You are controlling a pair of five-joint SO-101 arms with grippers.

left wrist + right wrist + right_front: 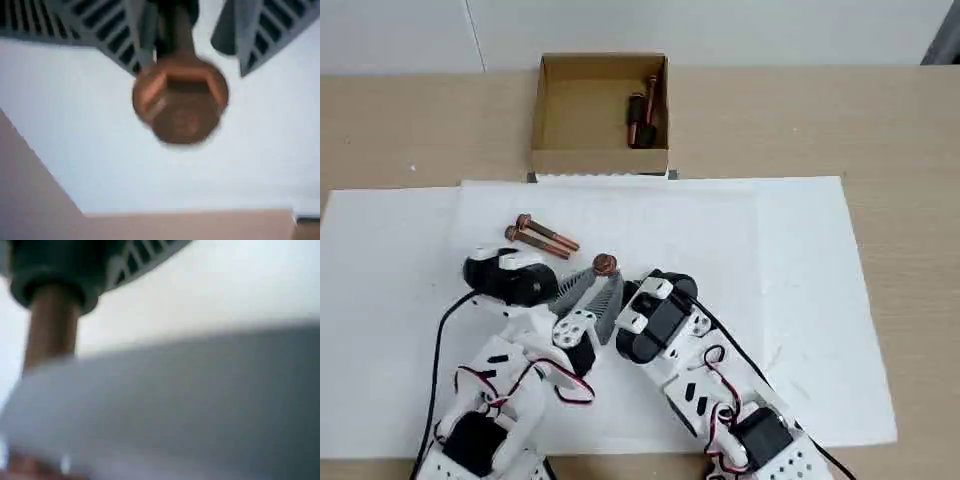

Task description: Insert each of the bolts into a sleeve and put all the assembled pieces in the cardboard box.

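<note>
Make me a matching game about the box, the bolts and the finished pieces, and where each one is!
Things:
1. cardboard box
2. two loose bolts
3. single bolt
4. finished pieces

Places:
A. lying side by side on the white paper
B. in the sleeve gripped in the right hand
C. inside the box
D. on the bare table, behind the paper

Pairs: 1-D, 2-A, 3-B, 4-C
</note>
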